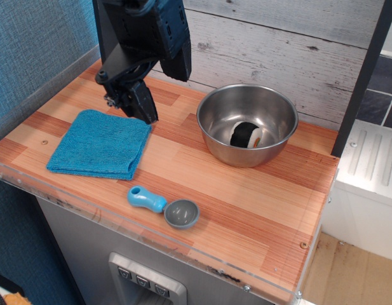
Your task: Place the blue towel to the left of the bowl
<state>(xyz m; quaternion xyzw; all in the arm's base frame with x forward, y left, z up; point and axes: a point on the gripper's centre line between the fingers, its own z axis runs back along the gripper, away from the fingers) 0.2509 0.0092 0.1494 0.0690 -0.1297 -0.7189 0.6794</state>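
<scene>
— Wooden counter (246, 210): where's the blue towel (100, 144)?
— Flat, left of the bowl (248, 124). My gripper (140, 105) is at its far right corner; it's open. It looks soft and light; I'd pinch an edge.

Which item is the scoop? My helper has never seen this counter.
On the wooden counter, look along the front edge, before the steel bowl and blue towel. The scoop lies there alone: stubby light-blue handle, small grey cup.
</scene>
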